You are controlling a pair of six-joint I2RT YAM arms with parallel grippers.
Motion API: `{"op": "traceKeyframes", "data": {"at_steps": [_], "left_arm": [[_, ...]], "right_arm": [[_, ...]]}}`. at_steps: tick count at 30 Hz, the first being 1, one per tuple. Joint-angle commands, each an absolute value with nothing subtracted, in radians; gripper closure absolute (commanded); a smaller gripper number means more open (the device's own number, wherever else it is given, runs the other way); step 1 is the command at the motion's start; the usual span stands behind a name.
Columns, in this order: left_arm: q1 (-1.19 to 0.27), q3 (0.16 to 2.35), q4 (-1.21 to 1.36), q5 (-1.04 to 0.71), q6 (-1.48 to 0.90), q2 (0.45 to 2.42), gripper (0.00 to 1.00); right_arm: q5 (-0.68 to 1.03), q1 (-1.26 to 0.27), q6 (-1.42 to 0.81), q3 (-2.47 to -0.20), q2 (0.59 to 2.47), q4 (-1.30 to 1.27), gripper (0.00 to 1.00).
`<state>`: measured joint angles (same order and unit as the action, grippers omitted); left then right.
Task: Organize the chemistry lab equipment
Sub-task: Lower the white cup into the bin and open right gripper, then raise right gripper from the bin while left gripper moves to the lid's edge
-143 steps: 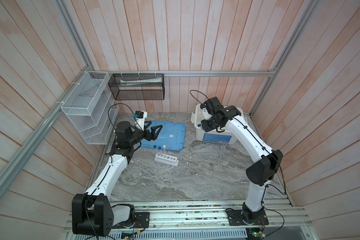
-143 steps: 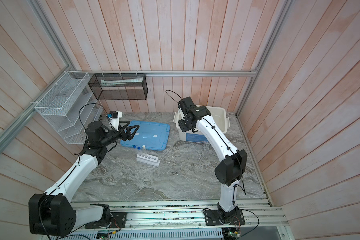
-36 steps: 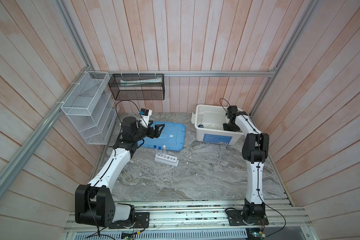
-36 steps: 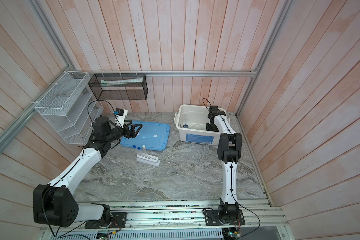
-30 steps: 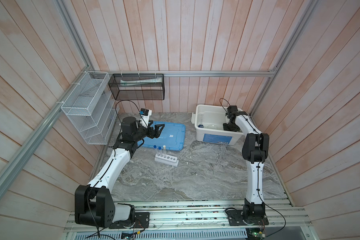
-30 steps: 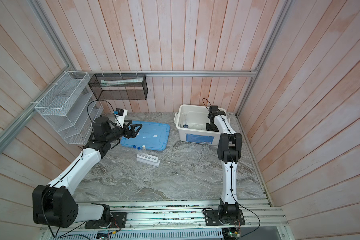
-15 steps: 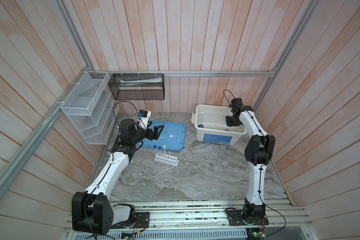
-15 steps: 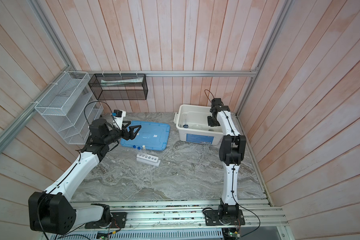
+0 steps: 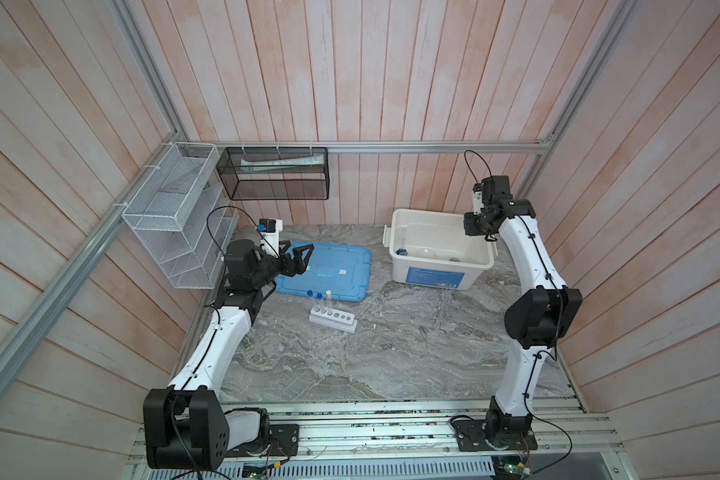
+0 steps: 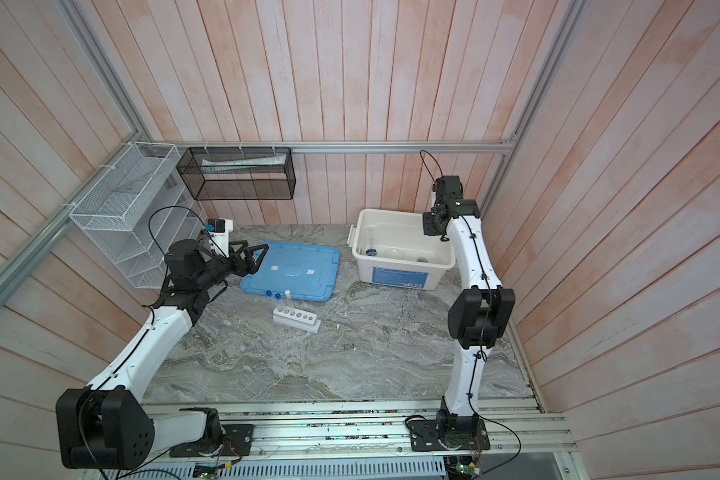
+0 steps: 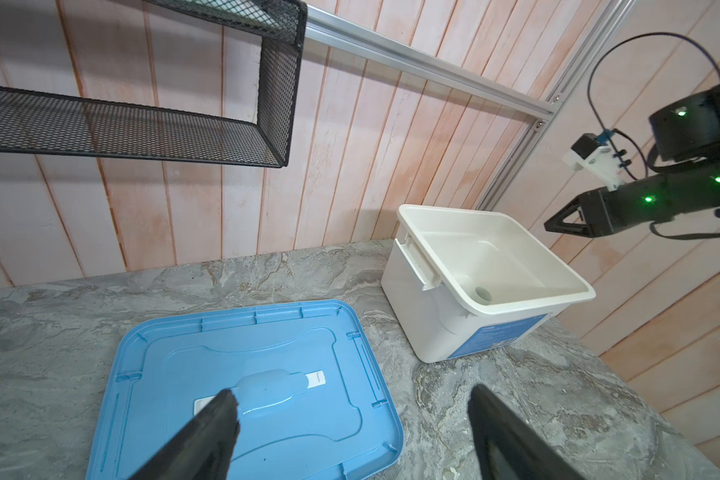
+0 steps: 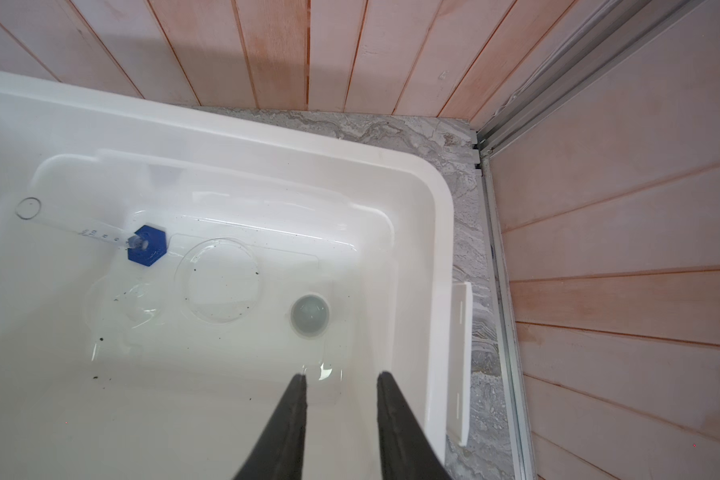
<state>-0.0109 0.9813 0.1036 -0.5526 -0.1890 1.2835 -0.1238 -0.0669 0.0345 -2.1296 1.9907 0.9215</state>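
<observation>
Three capped test tubes [image 9: 319, 305] upright in end holes of white rack [image 9: 333, 323], on marble table [image 9: 350, 365] just beside blue lid [image 9: 350, 257]. Tubes thin, clear, light; probably brittle and slippery: take below cap, soft squeeze. Rack stiff: take by long sides.

Inside white bin [image 12: 429, 249]: graduated cylinder [image 12: 147, 245] on blue hexagonal base, clear round dish [image 12: 221, 280], small round cup [image 12: 309, 313]. Dish shallow: pinch at rim.

Empty left gripper [image 11: 352, 399] spread wide over lid; empty right gripper [image 12: 342, 376], narrower gap, above bin corner.

Cylinder upright. Further clear piece [image 12: 125, 299] beside dish not identifiable.
</observation>
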Motion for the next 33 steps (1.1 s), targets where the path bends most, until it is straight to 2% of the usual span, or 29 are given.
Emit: {"op": "traceKeyframes", "data": {"at_steps": [1,5,9,11,19,33], "left_arm": [[0.019,0.976,0.157,-0.543,-0.276,1.304,0.12],[0.053,1.030,0.124,-0.488,-0.312,1.346,0.13],[0.078,1.137,-0.004,-0.404,-0.315,1.414,0.16],[0.080,1.177,-0.077,-0.341,-0.295,1.446,0.18],[0.093,1.231,-0.200,-0.159,-0.236,1.522,0.18],[0.107,1.234,-0.309,-0.080,-0.143,1.659,0.20]], "right_arm": [[-0.087,-0.092,0.042,-2.018,1.870,0.856,0.69],[-0.040,-0.117,0.028,-1.774,1.689,0.662,0.69],[0.041,-0.130,0.007,-1.499,1.501,0.414,0.67],[0.077,-0.131,-0.006,-1.432,1.451,0.361,0.66],[0.123,-0.141,-0.034,-1.340,1.378,0.337,0.66],[0.153,-0.179,-0.066,-1.277,1.397,0.298,0.66]]}}
